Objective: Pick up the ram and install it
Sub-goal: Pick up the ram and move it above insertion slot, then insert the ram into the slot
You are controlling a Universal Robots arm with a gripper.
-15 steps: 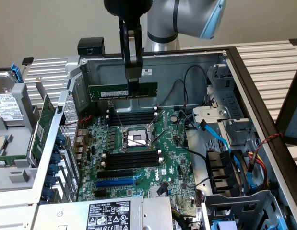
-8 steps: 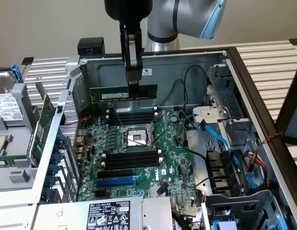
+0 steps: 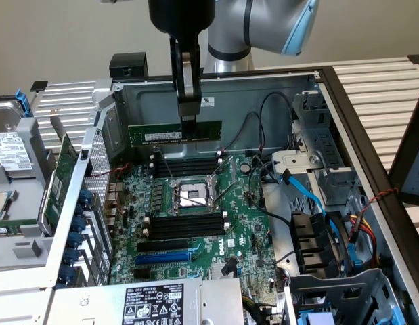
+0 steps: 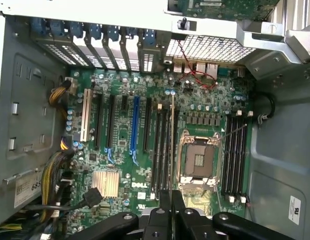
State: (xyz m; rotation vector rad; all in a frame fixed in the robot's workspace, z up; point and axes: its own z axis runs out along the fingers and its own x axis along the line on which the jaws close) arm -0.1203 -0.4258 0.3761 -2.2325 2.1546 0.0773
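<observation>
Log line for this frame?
gripper: shut on ram | ram: held level, in the air above motherboard | install: not seated

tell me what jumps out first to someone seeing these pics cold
The gripper holds the ram by its upper edge, hanging level over the open computer case. Below it lies the green motherboard, with the bare metal processor socket at its middle between black memory slots.

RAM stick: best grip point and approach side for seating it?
Pinch the ram near mid-length on its upper long edge, coming from above, fingers on the two flat faces. It hangs on edge and level, lower long edge toward the black memory slots, so that edge must stay free. The gripper holds it just so.
</observation>
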